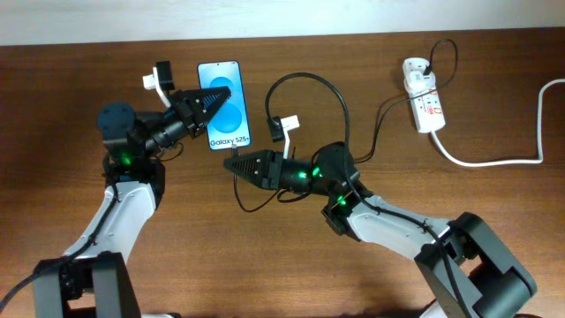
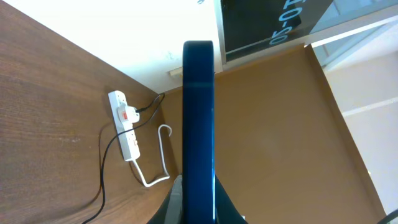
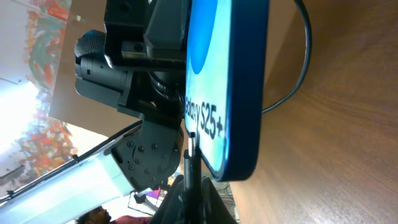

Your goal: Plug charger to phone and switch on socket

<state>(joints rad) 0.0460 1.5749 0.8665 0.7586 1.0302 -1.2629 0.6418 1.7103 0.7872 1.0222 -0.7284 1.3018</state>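
The phone (image 1: 231, 132), with a blue screen and "Galaxy S25+" text, is held up left of centre above the table. My left gripper (image 1: 221, 95) is shut on its left long edge. The left wrist view shows the phone edge-on (image 2: 198, 112) between the jaws (image 2: 198, 208). My right gripper (image 1: 229, 163) is shut on the charger's black plug tip (image 3: 191, 155), held at the phone's bottom edge (image 3: 230, 81). I cannot tell whether the plug is seated. The charger's cable (image 1: 309, 81) loops back to the socket (image 1: 424, 95) at the far right, which also shows in the left wrist view (image 2: 124, 124).
The socket's thick white lead (image 1: 494, 161) curves off the right edge of the table. The black cable (image 1: 380, 119) runs along the wood between socket and right arm. A wall borders the table's far edge (image 1: 282, 18).
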